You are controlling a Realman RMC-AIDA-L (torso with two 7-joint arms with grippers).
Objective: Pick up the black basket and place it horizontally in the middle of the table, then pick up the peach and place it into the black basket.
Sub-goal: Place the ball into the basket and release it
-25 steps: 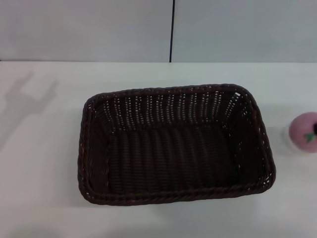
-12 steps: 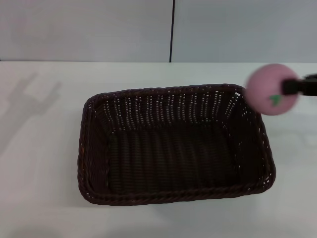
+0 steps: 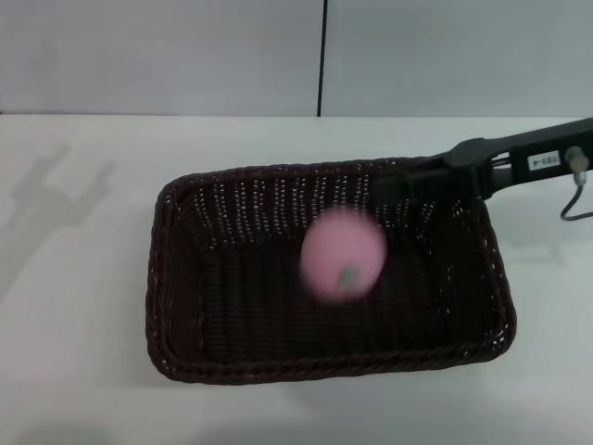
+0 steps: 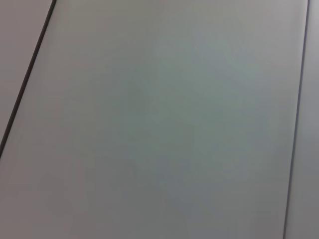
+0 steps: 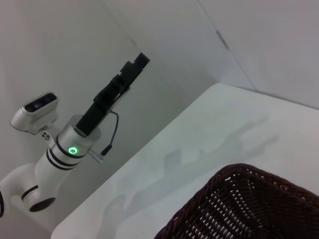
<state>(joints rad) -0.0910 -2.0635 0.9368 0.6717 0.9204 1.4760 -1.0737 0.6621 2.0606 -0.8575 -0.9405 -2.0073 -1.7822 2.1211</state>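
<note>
The black basket [image 3: 185, 306] lies lengthwise across the middle of the white table [image 3: 74, 371]; its corner also shows in the right wrist view [image 5: 239, 204]. The pink peach [image 3: 343, 252] is a blur inside the basket, over its floor, apart from any gripper. My right gripper [image 3: 394, 185] reaches in from the right over the basket's far right rim, open and empty. My left gripper [image 5: 141, 59] is held up in the air off to the left of the table, seen only in the right wrist view; its shadow [image 3: 56, 190] on the table shows two spread prongs.
A grey wall with a dark vertical seam [image 3: 322, 56] stands behind the table. The left wrist view shows only wall panels. White tabletop lies on all sides of the basket.
The peach went from the table at the right, up in my right gripper, and now is loose inside the basket. The right arm has reached left over the basket's rim.
</note>
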